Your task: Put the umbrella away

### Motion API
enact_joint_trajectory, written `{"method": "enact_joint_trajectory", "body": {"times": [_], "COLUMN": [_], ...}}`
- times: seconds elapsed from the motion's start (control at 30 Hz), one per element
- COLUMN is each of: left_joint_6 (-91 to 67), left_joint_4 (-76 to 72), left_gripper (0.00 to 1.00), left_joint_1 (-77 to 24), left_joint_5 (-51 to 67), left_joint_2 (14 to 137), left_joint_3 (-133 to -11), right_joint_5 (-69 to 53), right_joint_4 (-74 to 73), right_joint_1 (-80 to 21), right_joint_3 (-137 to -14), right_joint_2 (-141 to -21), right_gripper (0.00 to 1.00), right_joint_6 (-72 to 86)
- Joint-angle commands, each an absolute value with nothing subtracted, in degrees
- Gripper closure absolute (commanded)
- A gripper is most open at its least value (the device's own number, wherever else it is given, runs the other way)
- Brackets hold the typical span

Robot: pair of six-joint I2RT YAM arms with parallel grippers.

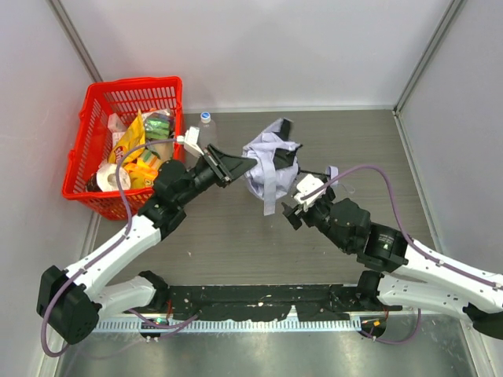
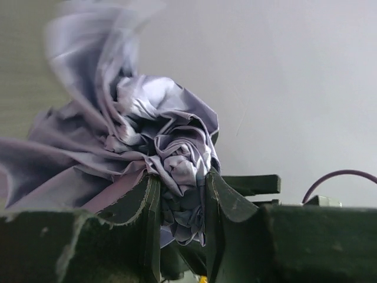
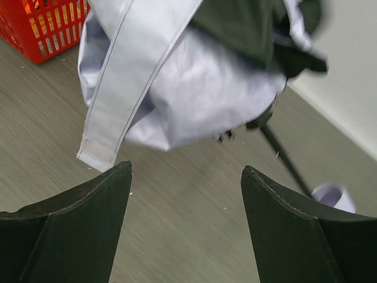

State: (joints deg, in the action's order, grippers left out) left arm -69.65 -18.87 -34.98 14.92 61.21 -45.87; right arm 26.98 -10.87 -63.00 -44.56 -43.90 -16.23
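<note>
Nearest the lens: the left gripper [image 2: 179, 177]. Its two dark fingers [image 2: 147, 197] are pinched narrow on a wad of pale lavender fabric, so that's a real hold, not a hover. In the right wrist view the right gripper [image 3: 185, 171] has its fingers spread wide with nothing between them, only bare wood grain.

Now big to small.

- The table [image 1: 236, 243]: grey-brown wood, walled on three sides.
- The red basket [image 1: 134, 82]: far left corner, stuffed with packets, well apart from the action. You can't tell from here whether it's where the umbrella is meant to go.
- The umbrella [image 1: 267, 165]: mid-table between the two arms, canopy bunched and crumpled, not rolled. The left gripper grabs it from the left side. From the right wrist it looks lifted, hanging over the table, probably so the loose parts drop free and you can tidy them.
- The clear bottle [image 1: 206, 126]: upright by the back wall, just right of the basket, not involved.
- The strap [image 3: 118, 100]: a flat pale band dangling off the canopy's lower edge, just above the right gripper's left finger. Open jaws facing it suggest you're lining up to catch it.
- The thin black shaft [image 3: 283, 156]: runs out from under the canopy to the right; its end is too blurred to call.

Judgement: early on, nothing is wrapped.
</note>
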Motion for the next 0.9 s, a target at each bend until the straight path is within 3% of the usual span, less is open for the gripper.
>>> {"method": "enact_joint_trajectory", "body": {"times": [0.0, 0.07, 0.2, 0.37, 0.6, 0.73, 0.87], "left_joint_6": [-64.52, -62.59, -60.82, -58.98, -54.58, -53.26, -53.09], "left_joint_4": [-35.07, -36.82, -42.52, -44.12, -44.56, -43.77, -44.21], "left_gripper": [1.00, 1.00, 1.00, 1.00, 1.00, 1.00, 1.00], "left_joint_1": [-32.96, -32.35, -31.47, -31.38, -31.38, -31.38, -31.38], "left_joint_5": [14.59, 15.64, 18.45, 22.23, 25.74, 26.45, 27.69], "left_joint_2": [60.11, 60.99, 62.93, 63.02, 59.86, 58.71, 59.32], "left_joint_3": [-47.98, -48.86, -49.66, -49.66, -47.37, -47.29, -47.72], "right_joint_5": [30.14, 31.64, 19.63, 15.03, 11.87, -1.27, -3.60], "right_joint_4": [-21.07, -24.34, -22.95, -21.09, -21.45, -18.64, -17.41], "right_joint_1": [-63.19, -63.28, -63.10, -62.06, -57.94, -48.45, -45.79], "right_joint_3": [-51.22, -54.04, -54.41, -58.43, -70.13, -72.24, -73.39], "right_joint_2": [-44.03, -44.56, -43.86, -43.85, -52.72, -56.32, -58.80], "right_gripper": [0.21, 0.20, 0.18, 0.17, 0.18, 0.28, 0.33], "right_joint_6": [1.29, 15.14, 25.56, 25.84, 21.79, 26.27, 25.75]}}
